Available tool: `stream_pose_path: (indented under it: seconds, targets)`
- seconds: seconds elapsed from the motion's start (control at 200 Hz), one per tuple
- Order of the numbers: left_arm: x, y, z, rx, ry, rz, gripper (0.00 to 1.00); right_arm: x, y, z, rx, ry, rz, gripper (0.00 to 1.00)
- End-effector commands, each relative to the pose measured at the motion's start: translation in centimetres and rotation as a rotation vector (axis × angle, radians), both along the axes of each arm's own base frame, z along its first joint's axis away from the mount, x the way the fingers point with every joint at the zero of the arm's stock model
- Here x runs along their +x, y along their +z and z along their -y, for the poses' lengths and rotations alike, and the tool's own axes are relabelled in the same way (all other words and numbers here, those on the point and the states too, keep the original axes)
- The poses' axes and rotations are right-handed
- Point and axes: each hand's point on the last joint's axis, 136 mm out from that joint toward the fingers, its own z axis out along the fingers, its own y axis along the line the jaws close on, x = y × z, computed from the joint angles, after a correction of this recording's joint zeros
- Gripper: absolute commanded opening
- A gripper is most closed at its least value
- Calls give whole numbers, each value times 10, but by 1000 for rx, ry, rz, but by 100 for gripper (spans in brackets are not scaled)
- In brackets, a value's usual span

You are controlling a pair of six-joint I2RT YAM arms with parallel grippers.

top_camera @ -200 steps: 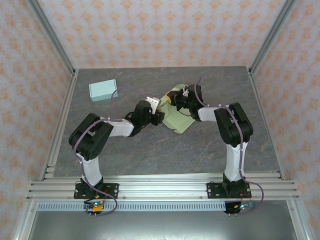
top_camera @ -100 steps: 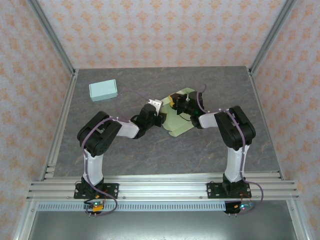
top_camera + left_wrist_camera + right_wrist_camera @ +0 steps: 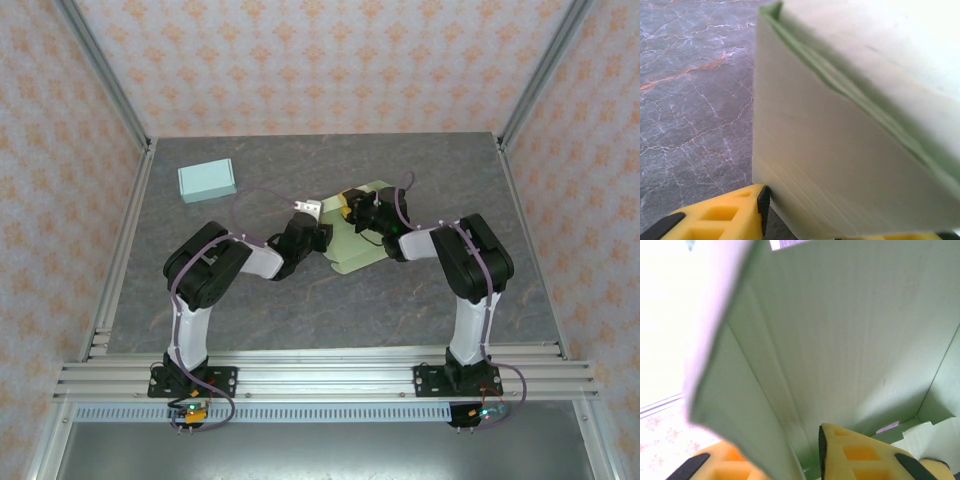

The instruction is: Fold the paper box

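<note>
1. Nearest me, the left gripper (image 3: 321, 238) has its jaws either side of the left wall of the pale green paper box (image 3: 354, 256), mid-table; whether they clamp it, I cannot tell.
2. Beyond, the right gripper (image 3: 358, 214) loosely straddles an upright flap, jaws parted.
3. I'd say the box is half-formed, with closing left.

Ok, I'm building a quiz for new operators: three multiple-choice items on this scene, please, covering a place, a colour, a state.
1. Where on the table is the blue box? A far left; B near right; C on the paper.
2. What colour is the paper box? A red; B pale green; C black.
3. What stands between the right end effector's fingers? A nothing; B the blue box; C a paper panel.
1 A: it lies far left in the top view.
2 B: all views show pale green.
3 C: the right wrist view shows a panel there.
</note>
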Motion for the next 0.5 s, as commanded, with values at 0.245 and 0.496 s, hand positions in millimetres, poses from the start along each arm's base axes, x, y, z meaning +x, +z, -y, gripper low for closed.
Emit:
stream_pose_path:
  seconds: [0.245, 0.496]
  targets:
    - [17, 29, 1, -109, 126, 62, 28, -33, -36, -8, -101, 75, -146, 23]
    - [13, 27, 4, -51, 101, 62, 9, -40, -30, -7, -137, 99, -144, 29]
